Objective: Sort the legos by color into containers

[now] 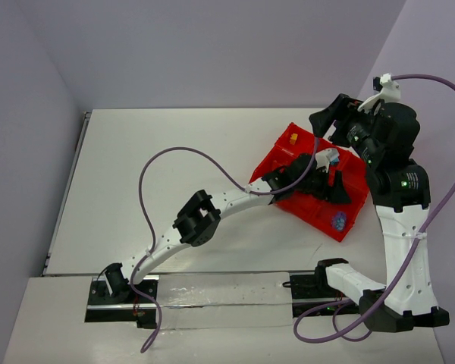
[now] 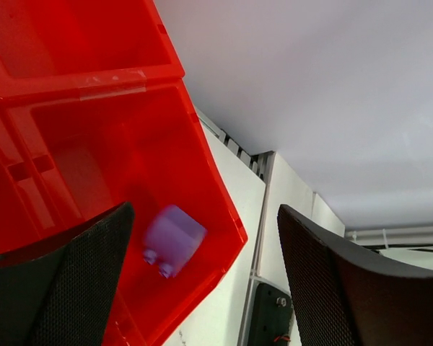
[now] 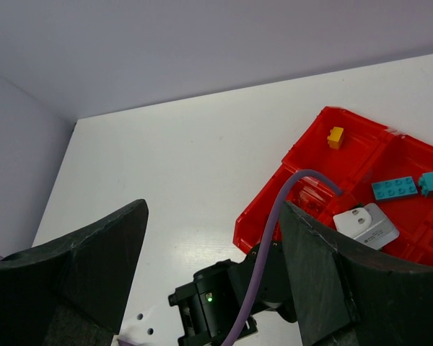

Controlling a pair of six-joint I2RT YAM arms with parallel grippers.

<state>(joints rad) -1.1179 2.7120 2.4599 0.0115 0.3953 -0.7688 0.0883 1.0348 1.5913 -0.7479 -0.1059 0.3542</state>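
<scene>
left tool (image 2: 202, 214) — fingers spread wide over red tray (image 1: 312, 216) | purple lego (image 2: 175, 241) loose in the tray's corner compartment | right tool (image 3: 213, 209) — spread, held high above the table (image 1: 174, 136) | yellow lego (image 3: 335, 137) and teal legos (image 3: 394, 188) in separate compartments

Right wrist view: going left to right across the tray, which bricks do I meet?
In the red tray: yellow brick → long teal brick → small teal brick.
</scene>
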